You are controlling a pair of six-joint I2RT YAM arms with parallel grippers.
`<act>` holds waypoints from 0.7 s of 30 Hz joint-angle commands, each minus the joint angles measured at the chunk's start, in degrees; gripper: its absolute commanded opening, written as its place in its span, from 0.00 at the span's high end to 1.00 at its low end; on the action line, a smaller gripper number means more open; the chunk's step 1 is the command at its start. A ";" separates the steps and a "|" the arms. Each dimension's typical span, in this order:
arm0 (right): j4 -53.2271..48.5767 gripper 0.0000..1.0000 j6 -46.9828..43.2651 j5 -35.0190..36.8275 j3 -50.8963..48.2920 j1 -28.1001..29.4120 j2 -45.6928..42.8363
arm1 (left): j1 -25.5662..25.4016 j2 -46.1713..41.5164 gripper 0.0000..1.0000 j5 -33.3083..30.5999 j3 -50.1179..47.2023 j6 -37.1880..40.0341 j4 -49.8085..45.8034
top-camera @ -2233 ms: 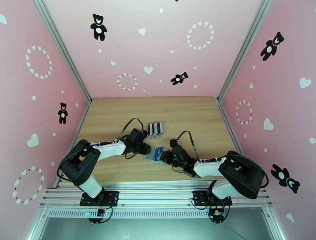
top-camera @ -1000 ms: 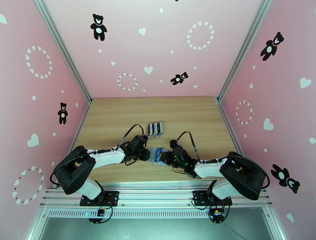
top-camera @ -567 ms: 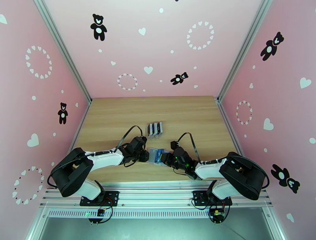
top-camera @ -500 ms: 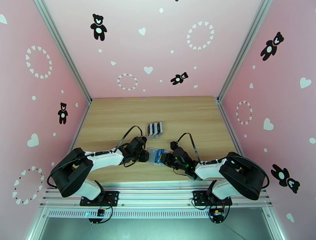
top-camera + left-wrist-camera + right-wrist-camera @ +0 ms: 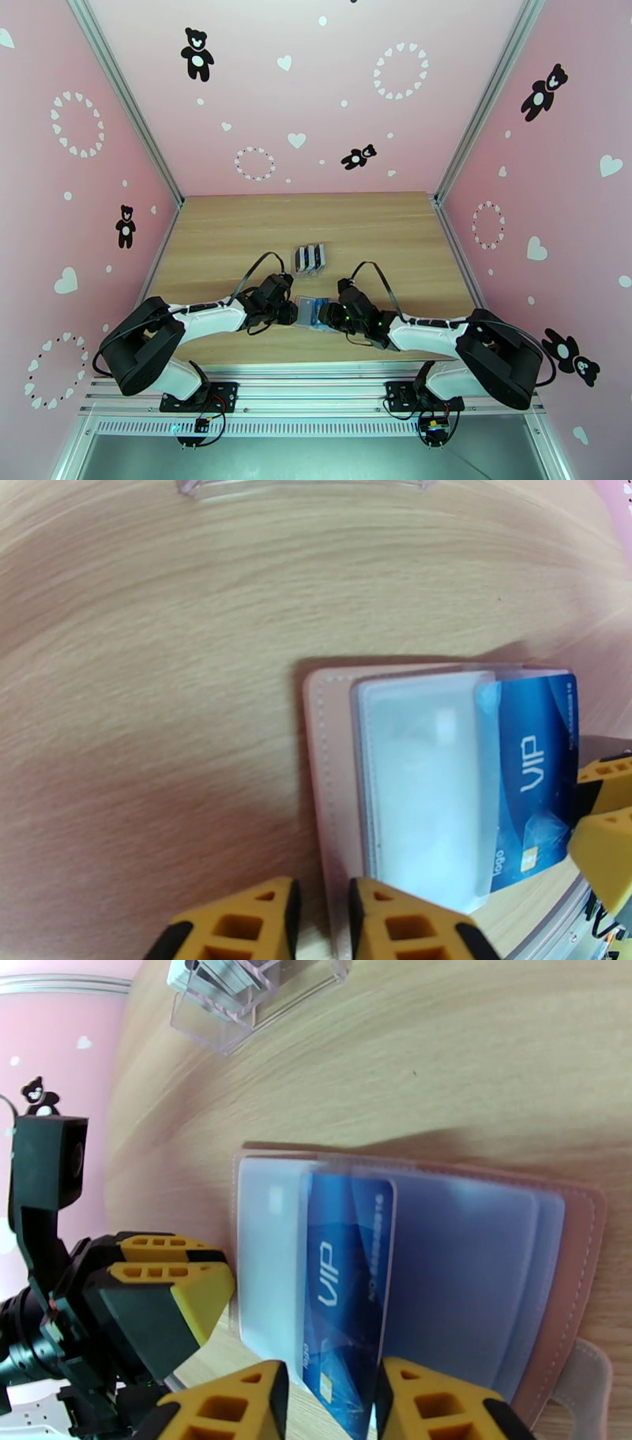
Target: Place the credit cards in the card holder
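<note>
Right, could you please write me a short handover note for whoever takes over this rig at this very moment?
Left hand: looks closed on the edge of the open card holder, steadying it.
Right hand: closed on the blue VIP card, which lies across the clear sleeves, apparently partly slid in.
Done: holder open, one card at a sleeve.
To do: seat this card fully, then fetch what look like more cards from the stand beyond it.

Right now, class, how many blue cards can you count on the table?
1. The blue card lies partly tucked under a clear sleeve of the open wallet. The clear stand beyond it may hold more cards, but they are too small to tell.
</note>
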 commanded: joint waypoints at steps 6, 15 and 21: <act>-9.61 0.64 -2.16 -0.50 5.33 0.50 8.25 | -0.55 -0.16 0.73 -0.10 -1.74 -0.64 -5.42; -14.67 0.63 -4.71 0.01 9.73 1.06 9.84 | -0.56 -0.25 0.73 -0.46 -1.72 -0.55 -5.70; -24.90 0.63 -8.55 5.60 13.51 1.06 5.37 | -0.55 -0.15 0.73 -1.07 -1.33 -0.64 -6.23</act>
